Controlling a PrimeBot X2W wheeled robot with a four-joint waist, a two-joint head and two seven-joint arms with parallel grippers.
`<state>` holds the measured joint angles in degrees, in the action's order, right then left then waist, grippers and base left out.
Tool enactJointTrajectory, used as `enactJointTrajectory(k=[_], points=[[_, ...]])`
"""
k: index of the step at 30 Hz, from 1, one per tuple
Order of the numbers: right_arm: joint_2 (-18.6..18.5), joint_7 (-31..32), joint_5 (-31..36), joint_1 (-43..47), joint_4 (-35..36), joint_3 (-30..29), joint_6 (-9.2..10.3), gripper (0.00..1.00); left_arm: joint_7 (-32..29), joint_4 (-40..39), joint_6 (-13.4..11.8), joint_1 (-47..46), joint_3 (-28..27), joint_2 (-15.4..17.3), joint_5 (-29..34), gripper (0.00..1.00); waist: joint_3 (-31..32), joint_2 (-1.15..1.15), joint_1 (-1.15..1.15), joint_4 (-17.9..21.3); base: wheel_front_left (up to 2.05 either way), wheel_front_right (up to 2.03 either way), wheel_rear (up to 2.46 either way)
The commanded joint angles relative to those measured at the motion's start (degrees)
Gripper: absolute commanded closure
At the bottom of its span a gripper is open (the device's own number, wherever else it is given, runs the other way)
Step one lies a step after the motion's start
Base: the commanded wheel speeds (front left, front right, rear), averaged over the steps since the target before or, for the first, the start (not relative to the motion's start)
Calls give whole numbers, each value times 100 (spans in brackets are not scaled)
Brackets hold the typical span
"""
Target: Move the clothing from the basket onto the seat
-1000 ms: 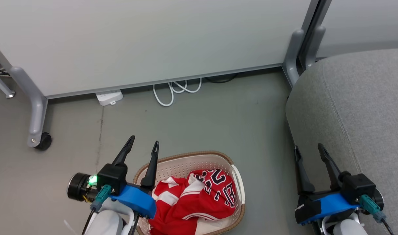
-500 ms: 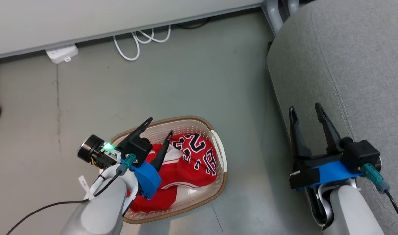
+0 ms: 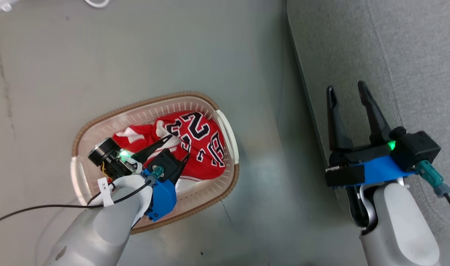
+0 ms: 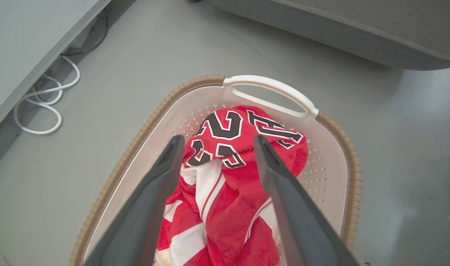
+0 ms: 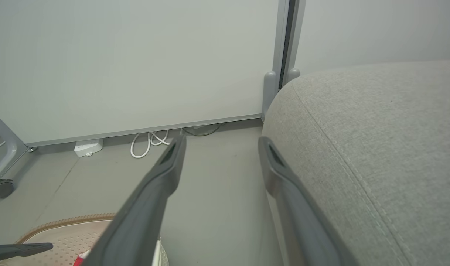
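Over the basket [image 3: 147, 101], the left end effector [image 3: 179, 146] now hangs with its two fingers apart and angled down at the clothing [image 3: 201, 146]; a second ago it stood at the basket's left rim, so the arm has swung inward and dipped. The whole head view has shifted too, which is the camera tilting down, not the basket sliding. I judge the reach to be well under way and the grasp not yet made; in the left wrist view the fingers straddle the crest of the heap, though whether the tips touch the fabric I cannot tell. The right end effector [image 3: 345, 87] has kept its place at the edge of the seat [image 3: 395, 44], fingers apart and holding nothing.

All the clothing lies in the basket, which sits on the floor [image 3: 136, 55] near the seat, a strip of floor between them. It is a crumpled red heap, black white-edged numerals uppermost, white stripes lower down, bunched toward the white handle [image 4: 269, 87] on the seat's side; thin and loose, it should gather easily in a pinch.
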<state>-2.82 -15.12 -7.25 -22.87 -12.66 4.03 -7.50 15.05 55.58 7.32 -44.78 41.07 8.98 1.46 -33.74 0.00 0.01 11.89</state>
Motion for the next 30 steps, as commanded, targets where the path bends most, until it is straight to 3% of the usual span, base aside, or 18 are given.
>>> enactJointTrajectory(k=[1, 9, 30], points=[[-12, -6, -37, -189, 50, 21, 2, 0, 20, 132, 21, -144, 180, 66, -27, 0, -324, 0, -1, 146, 0, 0, 0], [-12, -6, -132, -517, 180, 110, 2, 0, 20, 779, 22, -686, 1038, 213, -176, 0, -1000, 0, -1, 303, 0, 0, 0], [-11, -6, -233, -905, 474, 83, 2, 0, -12, 1693, 16, -1654, 2027, 362, -463, 0, -2020, 0, -1, 504, 0, 0, 0]])
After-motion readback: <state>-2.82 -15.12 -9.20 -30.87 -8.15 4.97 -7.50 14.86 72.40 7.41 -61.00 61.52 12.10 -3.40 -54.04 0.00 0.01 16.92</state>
